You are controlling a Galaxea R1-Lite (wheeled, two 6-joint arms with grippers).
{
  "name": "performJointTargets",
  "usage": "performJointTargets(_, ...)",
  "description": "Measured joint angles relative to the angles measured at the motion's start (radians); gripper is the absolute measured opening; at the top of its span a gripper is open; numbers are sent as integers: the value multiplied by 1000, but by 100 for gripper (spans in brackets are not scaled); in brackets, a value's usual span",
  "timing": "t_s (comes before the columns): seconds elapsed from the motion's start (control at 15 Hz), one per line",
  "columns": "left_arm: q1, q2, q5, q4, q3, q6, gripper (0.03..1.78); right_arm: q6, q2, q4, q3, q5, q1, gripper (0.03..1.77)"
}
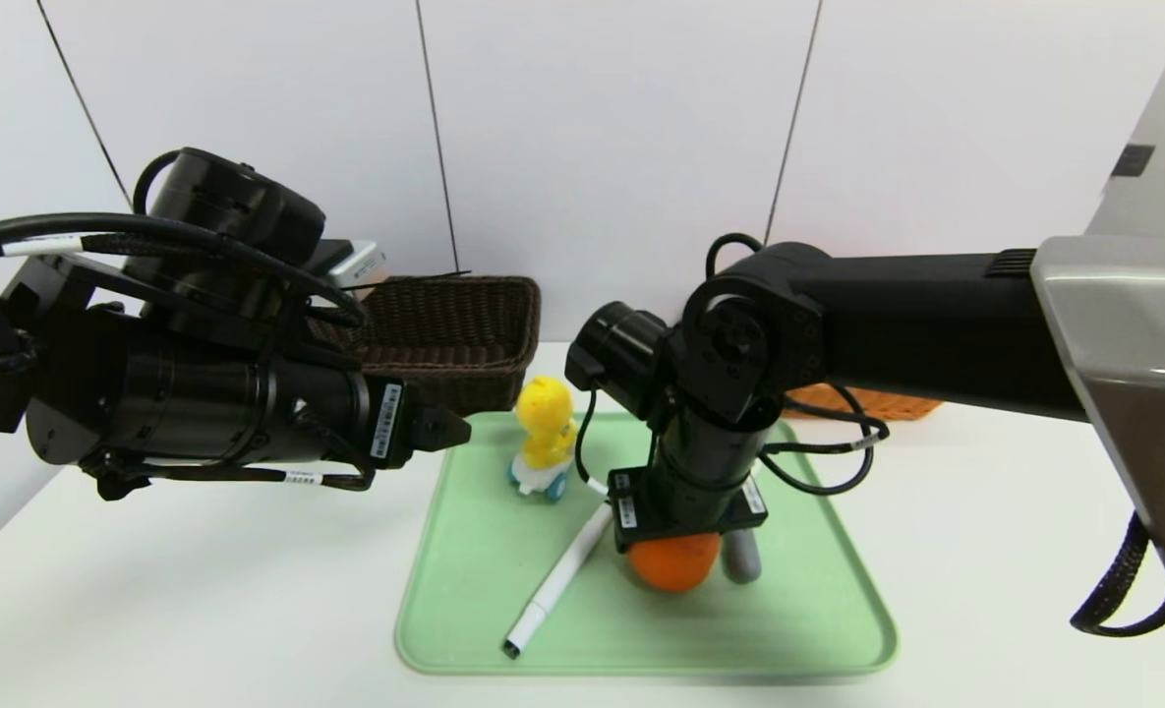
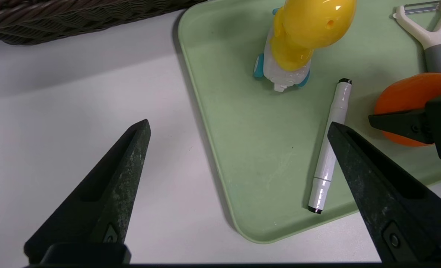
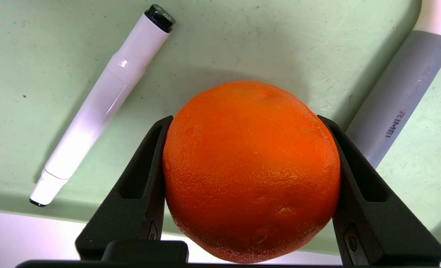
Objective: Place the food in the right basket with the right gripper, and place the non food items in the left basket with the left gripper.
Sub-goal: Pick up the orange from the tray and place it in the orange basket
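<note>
**Orange gripped, ready to lift toward the right basket**

We start on the left, where our left gripper [image 2: 235,186] hovers above the table [image 1: 199,590] just left of the tray's left edge, its fingers spread wide with nothing between them. Behind it, at the far left, sits the dark basket [image 1: 449,334], the place for the non-food things.

Moving right, we reach the green tray [image 1: 818,629]. A yellow toy [image 1: 546,433] stands upright in its far-left part. Nearer us, a white marker [image 1: 557,582] lies slanted across the tray's middle, its far end pointing past the orange's left side. Neither is touched yet.

Next comes the orange [image 3: 250,171], in the middle of the tray. Our right gripper [image 3: 250,186] reaches straight down over it, and its two fingers press against the fruit's opposite sides, so we judge the grip made. We cannot tell whether the orange rests on the tray or is just clear of it. Just to its right lies a peeler [image 2: 430,41] with a grey handle, close beside one finger.

Far right, behind our right arm, the orange-coloured basket [image 1: 887,401] shows only as a strip of its rim.

We judge the step in hand to be the food pick. The next move calls for a straight lift clear of the peeler and marker, then a carry to the far right, over the basket, before the fingers part.
</note>
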Motion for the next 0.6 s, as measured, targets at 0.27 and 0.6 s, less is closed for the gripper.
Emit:
performJointTargets(0.27, 0, -6, 0, 8, 3, -1, 169, -4, -68, -31, -24, 1, -8, 117)
performJointTargets(0.6, -1, -14, 0, 10, 21, -3, 169, -23, -209, -260, -27, -16, -134, 117)
